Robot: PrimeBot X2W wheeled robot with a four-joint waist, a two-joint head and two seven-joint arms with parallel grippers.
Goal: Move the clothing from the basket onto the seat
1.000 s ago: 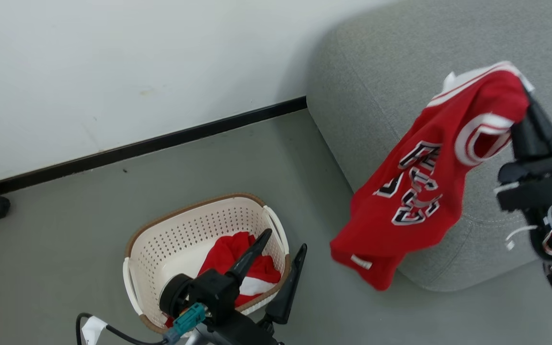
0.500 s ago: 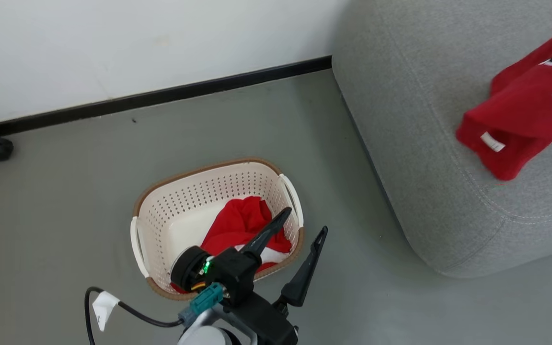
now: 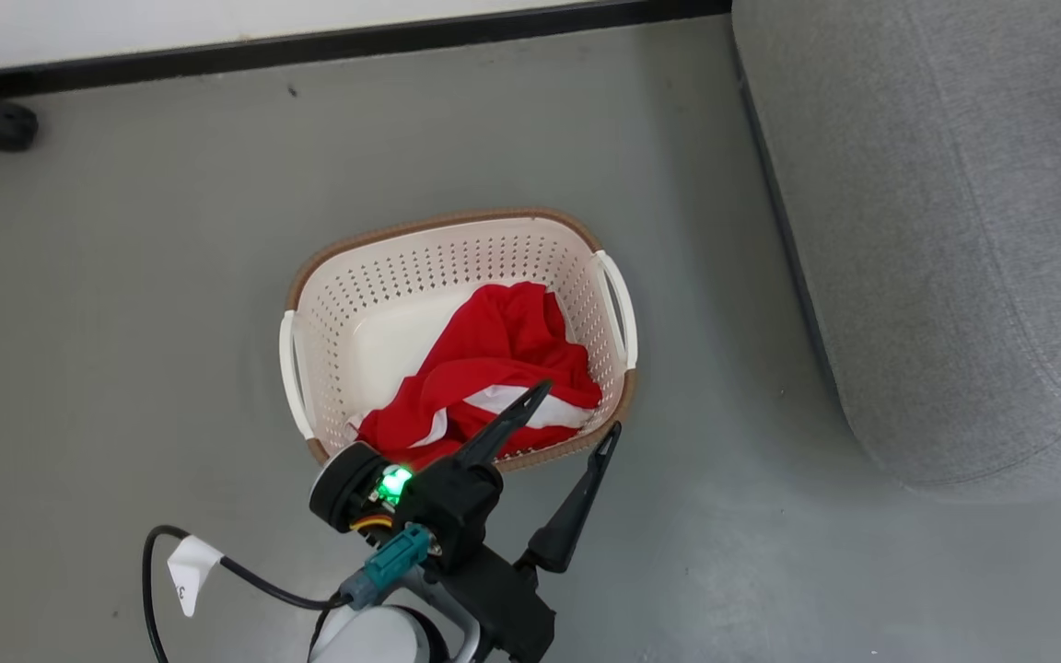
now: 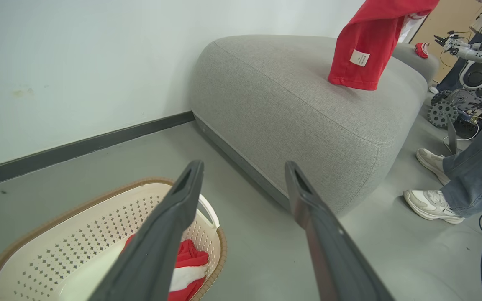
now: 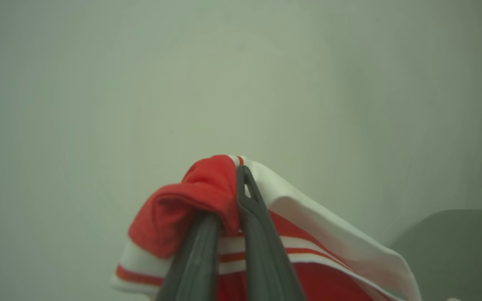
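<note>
A: Left end effector first. We have it spread wide with nothing between the fingers, agreed?

B: Agreed, empty. We see one fingertip over the near edge of the laundry basket, the other just outside the rim, over the floor.

A: Under that first finger we mark a red-and-white garment, crumpled in the half of the basket nearest the end effector. The far half shows bare basket bottom.

B: Right end effector: fingers pressed nearly together, pinching a red jersey at its white-striped trim. Fabric bunches over one fingertip and drapes back along both fingers.

A: In the left wrist view we place that jersey ahead of the left end effector and well above it, dangling over the grey seat, with a white tag near the hem.

B: Hem touching the seat? We can't tell; it's right at the cushion top.

A: The seat itself lies beyond the left fingertips, off to the right and apart from the basket, with floor between them.

B: We also log a person's leg in jeans and white sneakers past the seat's far corner, with another robot beyond them.
</note>
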